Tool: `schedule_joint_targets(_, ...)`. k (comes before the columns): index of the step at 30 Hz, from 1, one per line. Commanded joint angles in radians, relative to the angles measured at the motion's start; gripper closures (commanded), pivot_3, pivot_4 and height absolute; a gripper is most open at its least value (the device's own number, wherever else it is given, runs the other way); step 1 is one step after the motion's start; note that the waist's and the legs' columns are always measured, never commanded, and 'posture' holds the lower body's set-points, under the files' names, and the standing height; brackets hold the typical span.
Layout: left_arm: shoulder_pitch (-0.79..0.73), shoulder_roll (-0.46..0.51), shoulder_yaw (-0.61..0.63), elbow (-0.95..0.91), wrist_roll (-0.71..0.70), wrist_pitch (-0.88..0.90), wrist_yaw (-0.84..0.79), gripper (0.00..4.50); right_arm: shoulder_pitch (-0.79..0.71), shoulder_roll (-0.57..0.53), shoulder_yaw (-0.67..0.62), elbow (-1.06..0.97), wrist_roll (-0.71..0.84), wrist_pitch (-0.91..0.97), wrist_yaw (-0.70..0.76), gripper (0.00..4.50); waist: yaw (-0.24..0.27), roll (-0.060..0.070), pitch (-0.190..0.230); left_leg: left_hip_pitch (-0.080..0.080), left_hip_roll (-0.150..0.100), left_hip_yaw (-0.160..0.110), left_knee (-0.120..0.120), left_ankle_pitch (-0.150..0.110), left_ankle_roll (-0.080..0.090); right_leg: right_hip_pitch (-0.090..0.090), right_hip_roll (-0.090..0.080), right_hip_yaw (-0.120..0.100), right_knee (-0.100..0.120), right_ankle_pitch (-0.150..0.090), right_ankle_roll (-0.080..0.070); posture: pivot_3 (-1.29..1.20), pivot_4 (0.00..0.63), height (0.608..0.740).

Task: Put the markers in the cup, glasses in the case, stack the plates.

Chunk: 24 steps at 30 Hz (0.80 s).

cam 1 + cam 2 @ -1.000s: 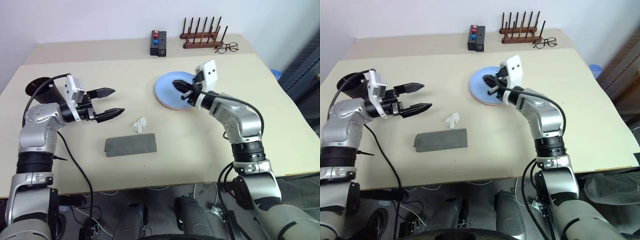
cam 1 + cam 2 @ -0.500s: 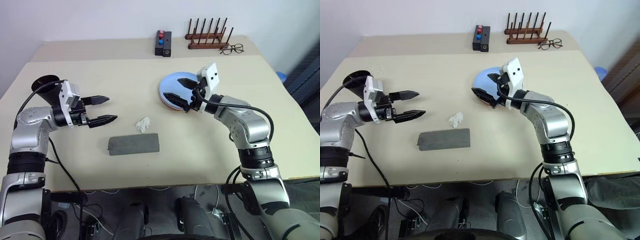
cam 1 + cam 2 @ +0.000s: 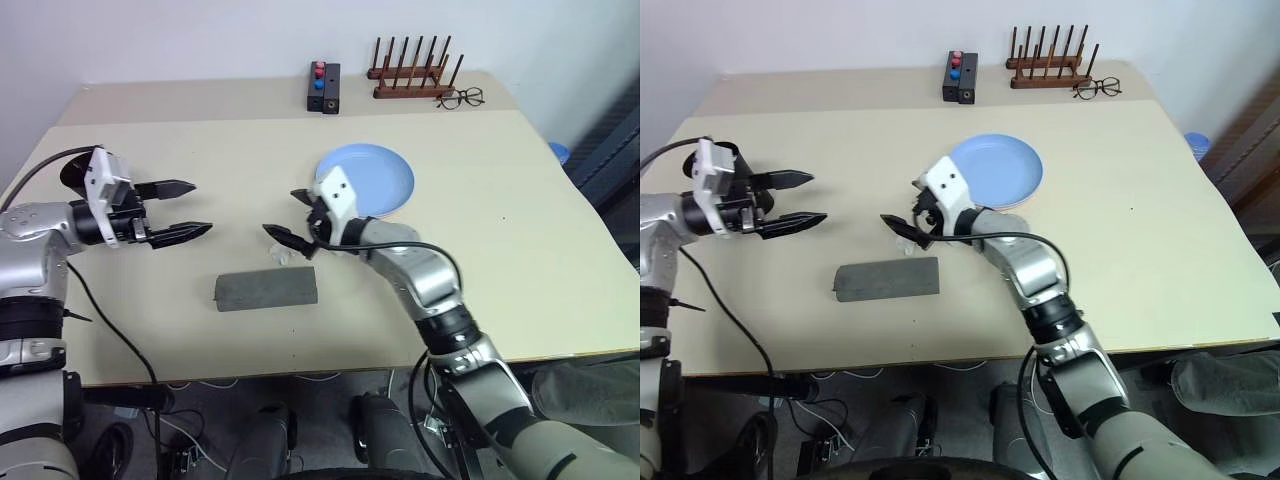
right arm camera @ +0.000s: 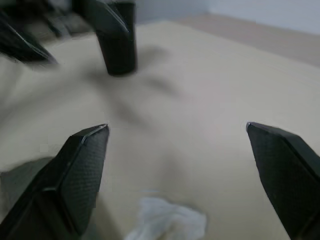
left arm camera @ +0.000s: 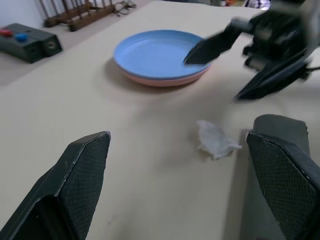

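1. Your plates [image 3: 365, 180] sit stacked mid-desk, blue on pink; they look stiff and slick, so grip a rim.
2. The felt case [image 3: 266, 291] lies flat near the front edge, flap closed; contents unseen.
3. The black cup [image 4: 116, 37] stands far left.
4. Left gripper [image 3: 185, 209] and right gripper [image 3: 290, 216]: fingers spread wide, empty.

The beige table [image 3: 520, 230] bears stacked plates [image 3: 372, 178], a grey case [image 3: 266, 291] and crumpled tissue [image 5: 216, 142].

plates [image 3: 365, 180] stacked behind case [image 3: 266, 291]; cup [image 4: 116, 37] far left.
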Motion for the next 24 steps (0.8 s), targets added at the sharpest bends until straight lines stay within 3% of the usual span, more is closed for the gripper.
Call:
schedule_joint_targets(1,0.035,0.018,0.039,-0.072,-0.034,0.017,-0.006,0.0,-0.073,0.059,-0.005,0.126,-0.039,-0.049,-0.039,0.04,-0.002,0.0,0.0,0.0,0.0,0.0,0.0,0.0,0.0,0.0,0.0,0.0,0.0,0.0,0.0,0.0,0.15,0.74)
schedule_joint_targets(5,0.108,0.035,0.055,-0.171,-0.067,0.066,-0.015,0.0,-0.088,0.033,0.069,0.178,-0.11,-0.028,0.032,0.04,-0.002,0.0,0.0,0.0,0.0,0.0,0.0,0.0,0.0,0.0,0.0,0.0,0.0,0.0,0.0,0.0,0.15,0.74)
schedule_joint_targets(12,0.149,0.042,0.073,-0.237,-0.092,0.102,-0.01,0.0,-0.081,-0.041,0.027,0.034,-0.031,0.172,0.183,0.04,-0.001,0.0,0.0,0.0,0.0,0.0,0.0,0.0,0.0,0.0,0.0,0.0,0.0,0.0,0.0,0.0,0.15,0.74)
schedule_joint_targets(17,0.128,0.016,0.055,-0.227,-0.081,0.075,0.007,0.0,-0.054,-0.049,0.04,0.014,-0.04,0.201,0.195,0.04,-0.003,0.0,0.0,0.0,0.001,0.0,0.0,0.0,0.001,0.0,0.0,0.0,0.0,0.0,0.0,0.0,0.15,0.74)
schedule_joint_targets(21,0.114,0.01,0.046,-0.221,-0.078,0.076,0.01,0.0,-0.031,-0.02,0.038,0.015,-0.04,0.207,0.178,1.27,-0.003,0.0,0.0,0.0,0.001,0.0,-0.001,0.0,0.0,0.0,0.0,0.0,0.0,0.0,0.0,0.0,0.15,0.74)
schedule_joint_targets(24,0.11,0.013,0.044,-0.215,-0.077,0.072,0.007,0.0,-0.037,0.0,0.049,0.042,-0.065,0.192,0.151,1.27,-0.003,0.0,0.0,0.0,0.001,0.0,-0.001,0.0,0.0,-0.001,0.0,0.0,0.0,0.0,0.0,0.0,0.15,0.74)
